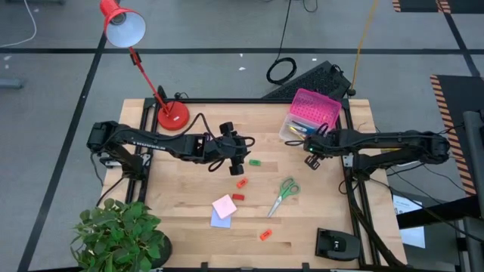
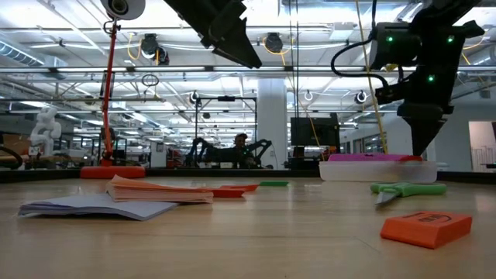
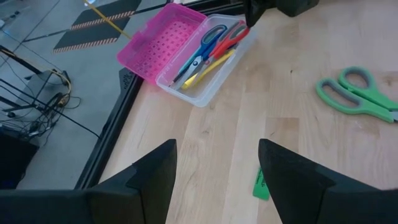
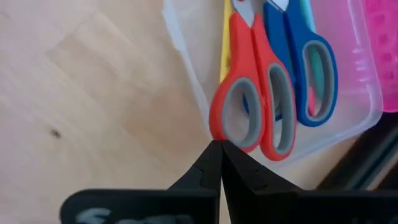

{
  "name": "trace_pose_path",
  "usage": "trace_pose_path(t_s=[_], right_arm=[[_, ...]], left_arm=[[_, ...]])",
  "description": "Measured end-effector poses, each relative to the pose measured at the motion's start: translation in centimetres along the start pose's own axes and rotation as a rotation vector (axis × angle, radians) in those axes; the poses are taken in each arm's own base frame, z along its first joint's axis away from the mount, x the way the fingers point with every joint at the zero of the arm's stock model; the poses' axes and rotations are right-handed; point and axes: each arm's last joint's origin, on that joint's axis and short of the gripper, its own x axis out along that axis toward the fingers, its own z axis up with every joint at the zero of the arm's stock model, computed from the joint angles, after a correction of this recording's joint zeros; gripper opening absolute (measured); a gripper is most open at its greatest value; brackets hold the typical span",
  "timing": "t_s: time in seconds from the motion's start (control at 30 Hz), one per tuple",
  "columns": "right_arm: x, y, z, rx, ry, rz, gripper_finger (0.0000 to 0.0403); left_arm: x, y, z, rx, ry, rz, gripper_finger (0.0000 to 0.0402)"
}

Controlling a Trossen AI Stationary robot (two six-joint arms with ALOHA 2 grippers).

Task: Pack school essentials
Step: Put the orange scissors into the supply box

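A clear box [image 1: 295, 130] with an open pink lid [image 1: 314, 108] stands at the table's far right. In it lie red-handled scissors [image 4: 255, 106], blue-handled scissors [image 4: 308, 68] and a yellow pencil [image 3: 208, 67]. My right gripper [image 4: 221, 146] is shut and points down at the box's near end, beside the red handles. Green scissors [image 1: 283, 195], a pink pad on a lavender pad [image 1: 223, 206], red erasers [image 1: 241, 183] and a green eraser [image 1: 255, 162] lie flat on the table. My left gripper [image 3: 217, 177] hangs open above mid-table, near the green eraser [image 3: 261, 183]. My right gripper has its shut fingertips at the box's near rim [image 4: 202, 118], right by the red scissors' handle, pointing down from above. I cannot tell whether they touch the rim or the handle.
A red desk lamp [image 1: 172, 115] stands at the far left corner and a potted plant [image 1: 121, 234] at the near left. A black device [image 1: 336, 243] sits at the near right edge. An orange eraser [image 2: 426, 229] lies near the front.
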Motion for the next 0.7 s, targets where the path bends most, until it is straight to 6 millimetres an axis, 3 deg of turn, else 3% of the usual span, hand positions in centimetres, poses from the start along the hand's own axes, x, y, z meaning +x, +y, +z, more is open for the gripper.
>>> trace_pose_path(t_s=[0.3, 0.7], right_arm=[[0.13, -0.56, 0.27, 0.039, -0.039, -0.093, 0.0000], [0.15, -0.08, 0.57, 0.031, -0.022, 0.044, 0.0000]], left_arm=[[0.00, 0.02, 0.17, -0.007, -0.016, 0.002, 0.0230], [0.00, 0.02, 0.16, -0.006, -0.016, 0.002, 0.0230]])
